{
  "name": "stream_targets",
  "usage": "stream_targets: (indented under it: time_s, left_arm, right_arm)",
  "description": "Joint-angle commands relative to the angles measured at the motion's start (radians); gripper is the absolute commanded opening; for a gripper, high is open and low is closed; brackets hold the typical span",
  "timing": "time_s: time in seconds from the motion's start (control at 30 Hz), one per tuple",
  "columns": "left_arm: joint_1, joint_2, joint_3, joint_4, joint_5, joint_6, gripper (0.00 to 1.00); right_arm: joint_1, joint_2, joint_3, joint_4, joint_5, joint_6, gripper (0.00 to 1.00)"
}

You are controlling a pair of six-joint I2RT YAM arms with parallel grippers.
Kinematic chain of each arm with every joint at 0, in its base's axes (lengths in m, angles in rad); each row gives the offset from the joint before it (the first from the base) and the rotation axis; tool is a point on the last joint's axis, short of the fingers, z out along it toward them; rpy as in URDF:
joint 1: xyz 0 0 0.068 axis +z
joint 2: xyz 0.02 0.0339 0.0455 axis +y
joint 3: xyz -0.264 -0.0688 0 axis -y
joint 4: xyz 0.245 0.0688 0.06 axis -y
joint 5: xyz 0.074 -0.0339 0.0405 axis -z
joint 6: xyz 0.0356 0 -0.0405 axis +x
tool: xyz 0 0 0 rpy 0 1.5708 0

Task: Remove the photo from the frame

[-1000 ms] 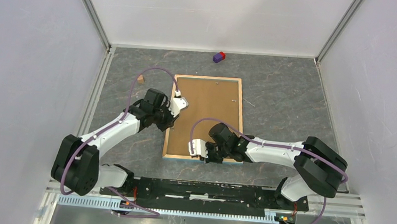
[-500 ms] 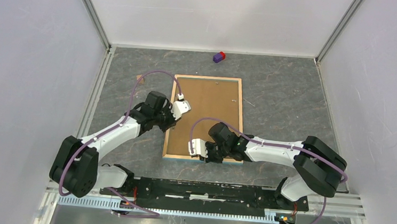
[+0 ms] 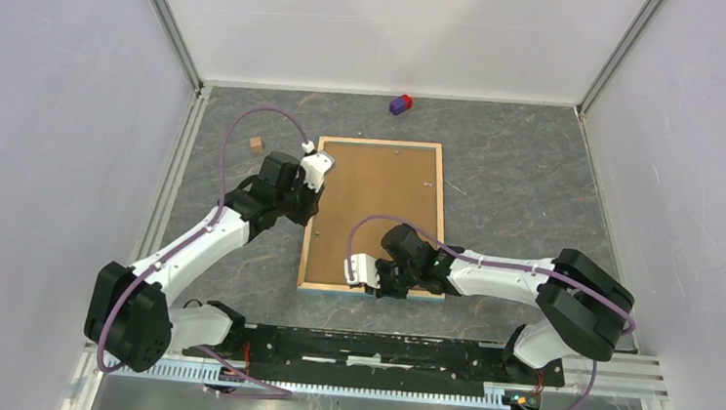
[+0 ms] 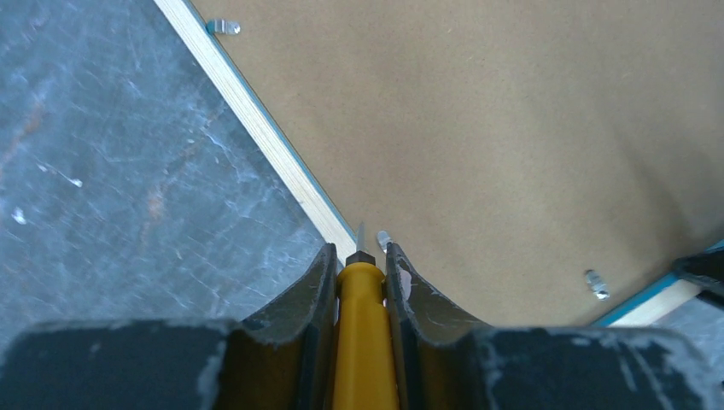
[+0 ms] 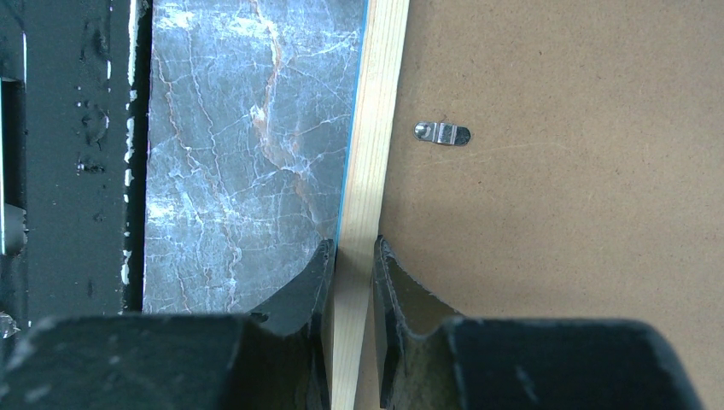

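Top view: the frame (image 3: 380, 144) lies face down on the counter (image 3: 536, 199), brown back (image 3: 378, 216) up; the photo is unseen — presumably beneath.

Left wrist: left jaws clenched on a yellow screwdriver (image 4: 365, 342), tip at a tab (image 4: 383, 237) by the left rim (image 4: 265, 145).

Right wrist: right jaws grasp the near rim (image 5: 369, 154), steadying it.

The step looks like freeing tabs — next, lever this tab aside without gouging the back.

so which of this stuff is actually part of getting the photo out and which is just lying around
Part of the job: the frame, lying back up, its rim clamped by the right gripper; its metal tabs; the yellow-handled screwdriver held in the left gripper. The photo itself is hidden.
Lying about: purple and red block; small wooden cube.
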Motion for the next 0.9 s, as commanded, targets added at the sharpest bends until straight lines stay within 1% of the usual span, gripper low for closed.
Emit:
stream_targets:
  time_s: [0.0,0.1,0.27,0.87]
  left_arm:
    - [0.001,-0.018,0.030,-0.050,-0.011,-0.217,0.02]
    - [0.000,-0.010,0.001,-0.032,-0.013,-0.263,0.02]
    - [-0.001,0.001,-0.020,-0.002,-0.078,-0.264,0.02]
    - [-0.016,0.080,-0.039,0.048,-0.075,-0.267,0.02]
  right_arm:
    - [0.008,0.057,-0.004,-0.039,-0.024,-0.011,0.00]
    - [0.008,0.060,-0.004,-0.040,-0.027,-0.010,0.00]
    - [0.008,0.054,-0.008,-0.041,-0.024,-0.012,0.00]
    - [0.007,0.057,-0.009,-0.045,-0.028,-0.015,0.00]
